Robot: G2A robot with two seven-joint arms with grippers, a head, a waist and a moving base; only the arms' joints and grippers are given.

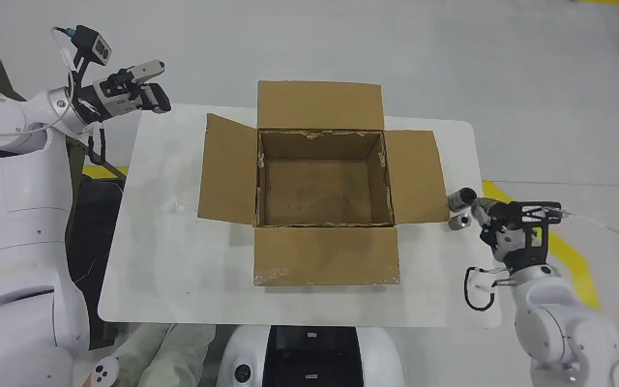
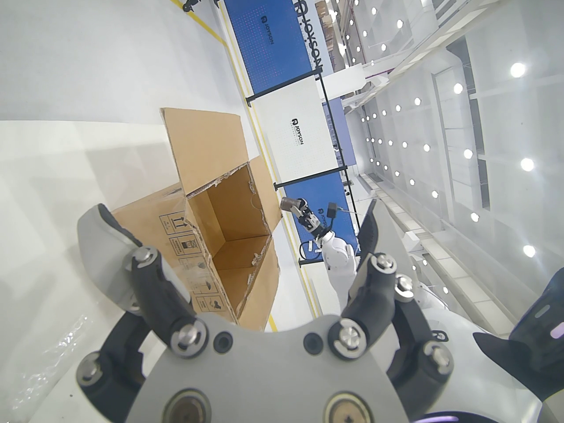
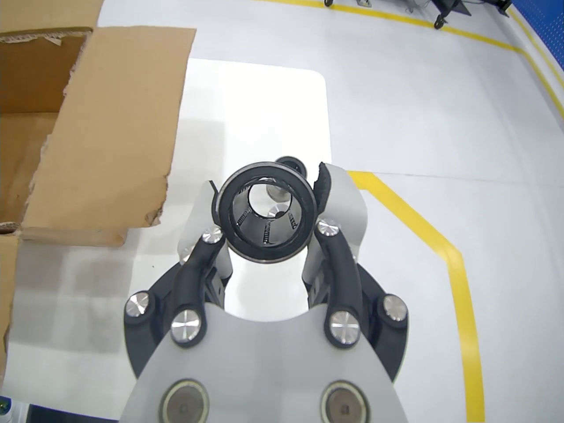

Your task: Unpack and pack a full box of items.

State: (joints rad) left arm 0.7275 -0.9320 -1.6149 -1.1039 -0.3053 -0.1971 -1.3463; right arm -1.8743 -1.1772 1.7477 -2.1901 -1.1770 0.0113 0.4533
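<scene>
An open cardboard box (image 1: 327, 184) stands in the middle of the white table (image 1: 155, 261), all its flaps folded out and its inside bare. Past the box's right flap (image 3: 110, 134), my right gripper (image 1: 476, 215) (image 3: 268, 190) is shut on a hollow metal cylinder with black rims (image 3: 269, 233) (image 1: 462, 209). A second small cylinder (image 3: 288, 162) lies on the table just beyond it, mostly hidden. My left gripper (image 1: 158, 84) (image 2: 238, 231) hangs open and empty at the table's far left corner. It is well clear of the box (image 2: 220, 209).
Bare table surface lies left of the box and along the front edge (image 1: 290, 312). The right table edge (image 3: 327, 134) is close to the right gripper. Yellow floor lines (image 3: 423, 226) run beyond it.
</scene>
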